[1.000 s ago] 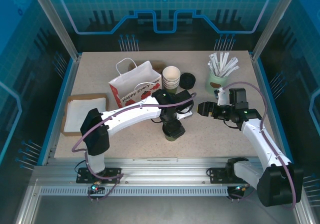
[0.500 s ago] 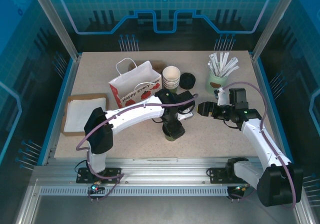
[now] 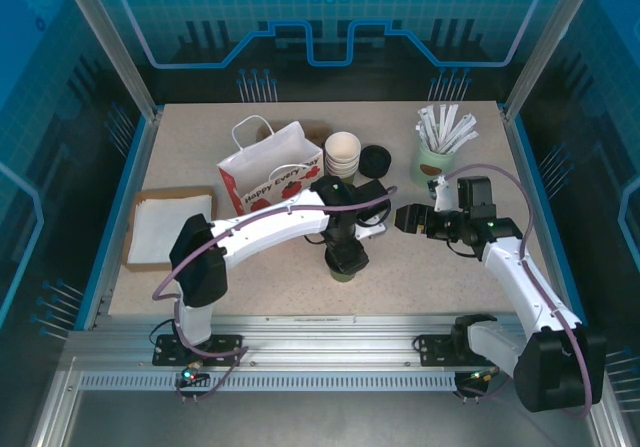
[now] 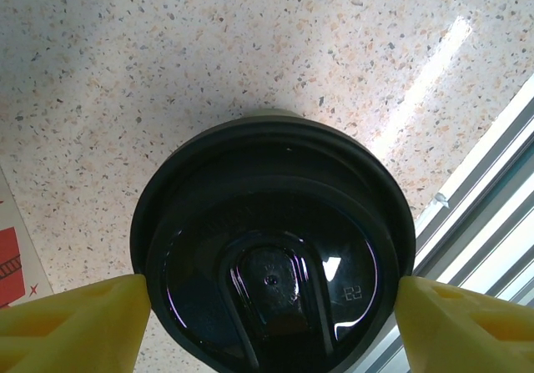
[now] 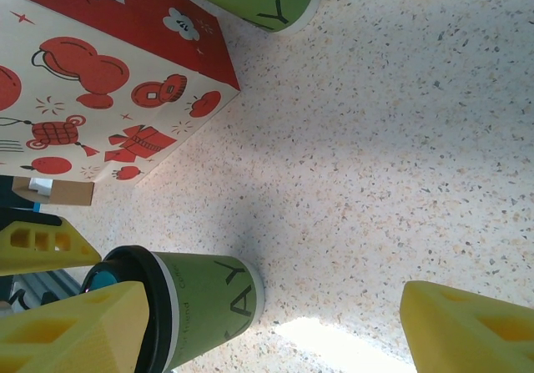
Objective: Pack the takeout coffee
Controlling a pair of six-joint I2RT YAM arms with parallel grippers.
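Risks tipping or squashing the takeout coffee (image 5: 213, 302), upright on the table (image 3: 440, 277) just in front of the paper bag's (image 3: 268, 172) right-hand corner, with the left gripper (image 4: 273, 289) straddling its black lid (image 4: 271, 223) from above, yellow fingers (image 4: 71, 327) right at the rim on both sides: seemingly touching, though impossible to tell whether gripping or merely flanking. Could slip on the smooth lid, pop it loose and spill, or snag the bag's rim on the way over and topple the bag. Leaves the right gripper (image 3: 403, 217) spread wide and empty, farther right of the bag, close enough to clip on a careless lift.
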